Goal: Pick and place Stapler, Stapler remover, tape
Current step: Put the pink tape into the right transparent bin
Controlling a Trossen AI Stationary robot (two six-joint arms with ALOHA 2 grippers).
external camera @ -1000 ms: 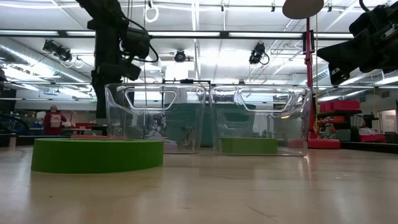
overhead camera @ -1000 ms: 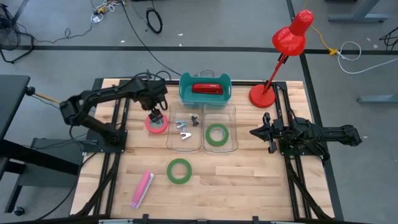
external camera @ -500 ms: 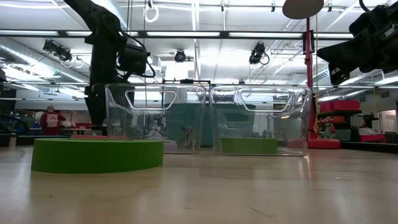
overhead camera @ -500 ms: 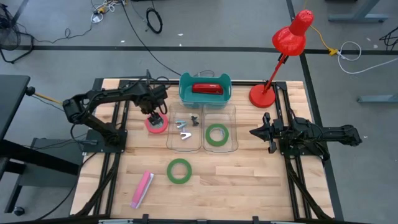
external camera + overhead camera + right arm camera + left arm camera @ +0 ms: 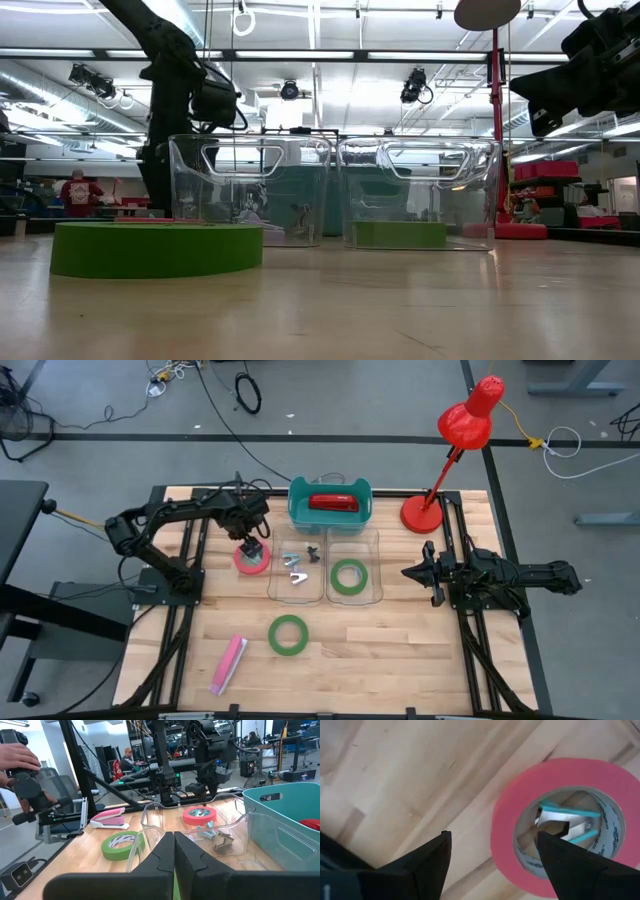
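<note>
With the clear bins (image 5: 325, 565) as reference, one green tape roll (image 5: 288, 635) lies nearer, one (image 5: 348, 576) inside, and beside them the left gripper (image 5: 252, 547), fingers spread to straddle, hovers over the red-pink tape roll (image 5: 560, 822), while the right gripper (image 5: 412, 572) waits opposite, fingers closed.

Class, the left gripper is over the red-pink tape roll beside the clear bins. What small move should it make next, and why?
Probably lower a little and close. The left gripper is open, its fingers straddling the rim of the red-pink tape roll, which still lies flat on the table outside the clear bins.
</note>
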